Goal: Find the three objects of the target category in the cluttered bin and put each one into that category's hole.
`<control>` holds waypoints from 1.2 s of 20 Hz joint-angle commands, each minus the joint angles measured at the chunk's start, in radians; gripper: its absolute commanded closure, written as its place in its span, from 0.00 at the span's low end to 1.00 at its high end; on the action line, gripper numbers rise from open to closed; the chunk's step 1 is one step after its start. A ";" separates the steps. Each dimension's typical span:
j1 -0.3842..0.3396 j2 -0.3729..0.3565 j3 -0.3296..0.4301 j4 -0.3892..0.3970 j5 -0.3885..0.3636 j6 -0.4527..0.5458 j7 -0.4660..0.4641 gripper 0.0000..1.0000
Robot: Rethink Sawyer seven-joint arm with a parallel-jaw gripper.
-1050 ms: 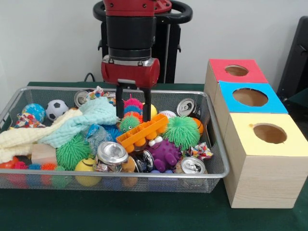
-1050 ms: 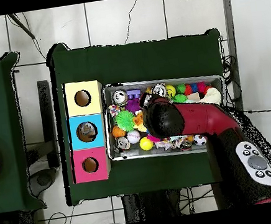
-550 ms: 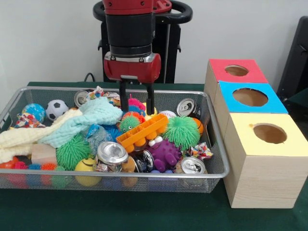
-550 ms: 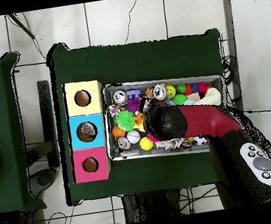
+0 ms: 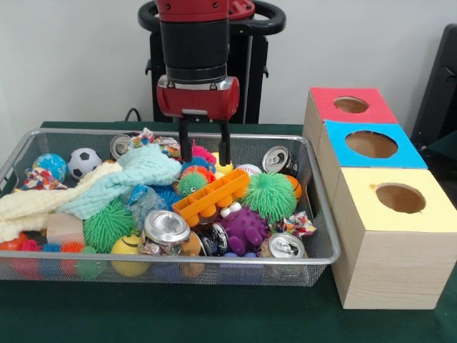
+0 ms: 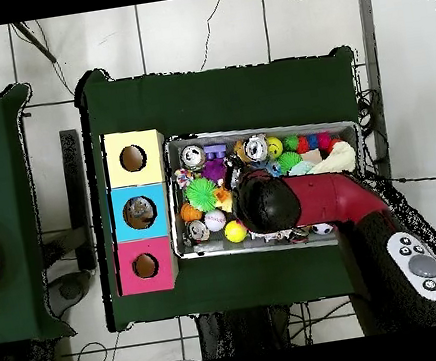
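Green table, vertical arm, empty spread claw above bin

The bin at centre frame is fine silver wire mesh with a smooth metal rim. Inside it, the cans are shiny, dented aluminium; the towel at left is soft, nubbly cloth; the spiky balls look rubbery and matt; the orange tray is glossy plastic. At right, the boxes are pale matt wood grain. The table cover along the bottom is matt green felt-like cloth.

Red-black gripper stayed clear of orange plastic block tray, fingers spread, empty; moved slightly toward bin's back.
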 commanded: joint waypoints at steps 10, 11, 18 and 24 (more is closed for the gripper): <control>-0.149 0.034 0.222 0.040 -0.166 0.170 -0.367 0.00; -0.152 0.050 0.238 0.019 -0.176 0.180 -0.383 0.00; -0.199 0.150 0.359 -0.064 -0.256 0.207 -0.515 0.00; -0.230 0.218 0.435 -0.108 -0.318 0.235 -0.646 0.00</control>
